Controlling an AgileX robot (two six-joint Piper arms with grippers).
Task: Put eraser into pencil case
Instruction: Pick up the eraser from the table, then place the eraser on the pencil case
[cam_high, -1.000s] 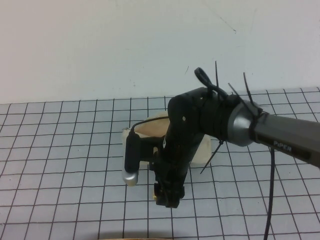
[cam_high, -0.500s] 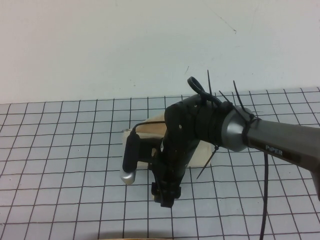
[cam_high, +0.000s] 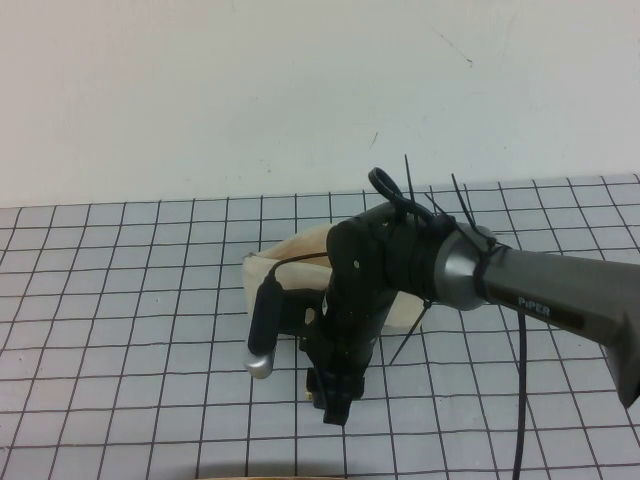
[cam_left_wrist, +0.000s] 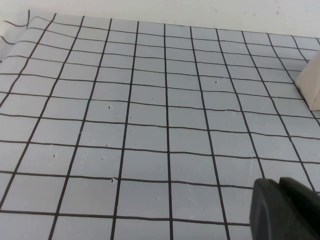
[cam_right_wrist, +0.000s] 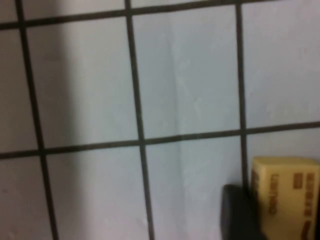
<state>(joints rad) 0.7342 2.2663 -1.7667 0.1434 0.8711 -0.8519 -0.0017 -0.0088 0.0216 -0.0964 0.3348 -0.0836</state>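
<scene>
We judge the step in hand to be picking up the eraser (cam_right_wrist: 286, 196) to put it in the pencil case (cam_high: 300, 252). To do it well, we would hold the grip firm, lift only enough to clear the fabric rim, travel up over the cream pouch toward the far side of the tabletop (cam_high: 120, 300), and release only once the block sits squarely above the peach-lined mouth, since the opening looks soft and could fold shut under a glancing touch.

In the high view our right claw (cam_high: 335, 400) points down at the grid just on the near side of the pencil case, with the right arm's wrist covering much of the pouch. A sliver of tan shows at the claw's tip there. In the right wrist view the eraser's printed face lies right against a dark finger (cam_right_wrist: 239, 212), so we take the right claw to be still closing on the eraser, which most likely still rests on the tabletop, though only one finger is plainly seen.

The pencil case lies just beyond the right claw, its mouth facing up and toward the arm.

Our left claw (cam_left_wrist: 286, 210) shows only as a dark corner in its own wrist view, over bare grid, well away from the pouch; it is fully shut, on nothing.
</scene>
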